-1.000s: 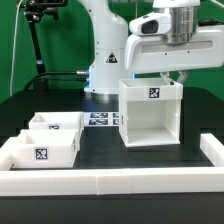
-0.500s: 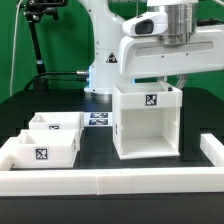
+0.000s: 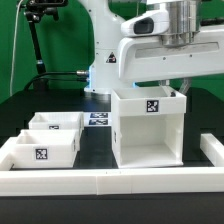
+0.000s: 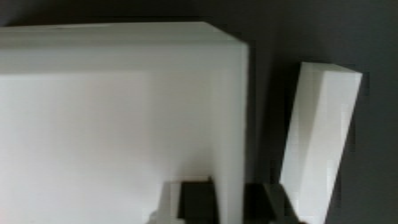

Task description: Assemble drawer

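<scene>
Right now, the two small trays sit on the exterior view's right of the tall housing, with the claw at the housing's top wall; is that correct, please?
Not quite: the exterior view shows the trays on its left of the housing, not its right. The claw is at the housing's top wall, as you said.

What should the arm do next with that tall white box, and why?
Probably release the housing, then go for the trays: the gripper clamps the housing's top wall, and both lie loose at the exterior view's left, not yet slid in.
</scene>
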### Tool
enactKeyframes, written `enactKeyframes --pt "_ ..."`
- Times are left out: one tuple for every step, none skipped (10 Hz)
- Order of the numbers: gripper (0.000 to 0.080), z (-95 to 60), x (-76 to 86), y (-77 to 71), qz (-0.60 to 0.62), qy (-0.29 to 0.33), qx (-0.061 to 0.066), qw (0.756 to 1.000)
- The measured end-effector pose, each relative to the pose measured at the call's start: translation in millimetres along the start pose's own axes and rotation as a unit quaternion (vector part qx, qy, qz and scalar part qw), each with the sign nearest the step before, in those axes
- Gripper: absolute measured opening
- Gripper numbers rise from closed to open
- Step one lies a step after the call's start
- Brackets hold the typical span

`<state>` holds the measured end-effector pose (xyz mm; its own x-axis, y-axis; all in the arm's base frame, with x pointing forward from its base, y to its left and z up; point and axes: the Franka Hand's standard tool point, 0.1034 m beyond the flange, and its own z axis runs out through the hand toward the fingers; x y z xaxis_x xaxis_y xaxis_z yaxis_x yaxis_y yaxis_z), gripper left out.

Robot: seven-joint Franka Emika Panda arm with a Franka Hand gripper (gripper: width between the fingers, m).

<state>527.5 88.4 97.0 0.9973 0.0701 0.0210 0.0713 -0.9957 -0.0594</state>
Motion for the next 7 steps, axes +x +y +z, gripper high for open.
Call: enactKeyframes --pt "0.0038 -0.1 0.1 -0.6 0.027 0.000 0.001 1.000" --pt "0.0038 -0.2 0.2 -1.4 0.058 0.001 0.001 0.998" --pt "0.0038 -0.1 0.4 -1.3 0.072 0.001 0.001 0.997" --pt "0.0038 0.7 3.8 1.3 0.130 0.005 0.005 0.991" --pt "0.0038 0.2 10.8 5.2 0.169 0.008 0.008 0.986" --pt "0.0038 -1.8 19.1 6.6 0.213 0.013 0.012 0.977" --pt "0.0038 -3.7 26.8 6.2 0.244 0.019 0.017 0.969"
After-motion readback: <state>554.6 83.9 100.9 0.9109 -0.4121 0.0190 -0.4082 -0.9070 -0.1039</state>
